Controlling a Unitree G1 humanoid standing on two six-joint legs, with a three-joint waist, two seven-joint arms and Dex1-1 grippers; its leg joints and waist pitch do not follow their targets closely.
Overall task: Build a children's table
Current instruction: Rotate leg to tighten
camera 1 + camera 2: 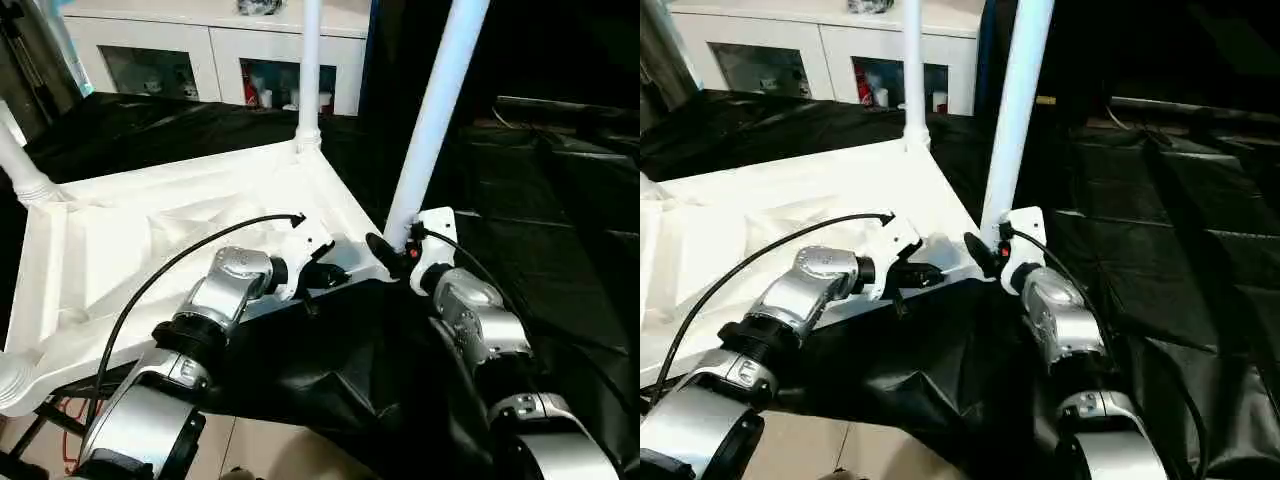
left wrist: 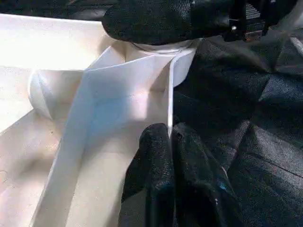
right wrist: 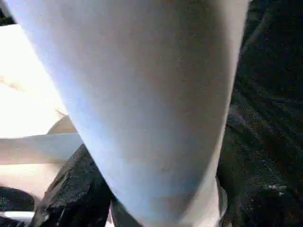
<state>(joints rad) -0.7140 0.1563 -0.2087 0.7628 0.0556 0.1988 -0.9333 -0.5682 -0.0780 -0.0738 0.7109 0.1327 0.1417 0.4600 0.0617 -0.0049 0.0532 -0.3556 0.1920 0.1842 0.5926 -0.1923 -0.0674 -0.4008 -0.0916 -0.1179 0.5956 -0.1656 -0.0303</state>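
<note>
Right gripper [image 1: 392, 252] is standing with its black fingers spread around the base of the near leg [image 1: 436, 112], right where that white tube enters the corner socket [image 2: 156, 47] of the upturned table top [image 1: 150, 240]; whether the pads are actually bearing on the tube cannot be told. Left gripper [image 1: 335, 276] is pinching the thin rim [image 2: 169, 90] of the top just beside that corner, fingers closed on the edge. The leg's long axis is running up and leaning slightly away from the right gripper, which is judged the arm placed to seat or turn it while the left is steadying the top. The head views are showing another leg [image 1: 310, 70] upright at the far corner, a further one at the far left edge, the black sheet [image 1: 560, 210] underneath and the white cabinet [image 1: 215, 45] behind. The left wrist view is showing the rim caught between the fingertips [image 2: 156, 156], which the head views are leaving unclear; the right wrist view is giving the tube at close range.
</note>
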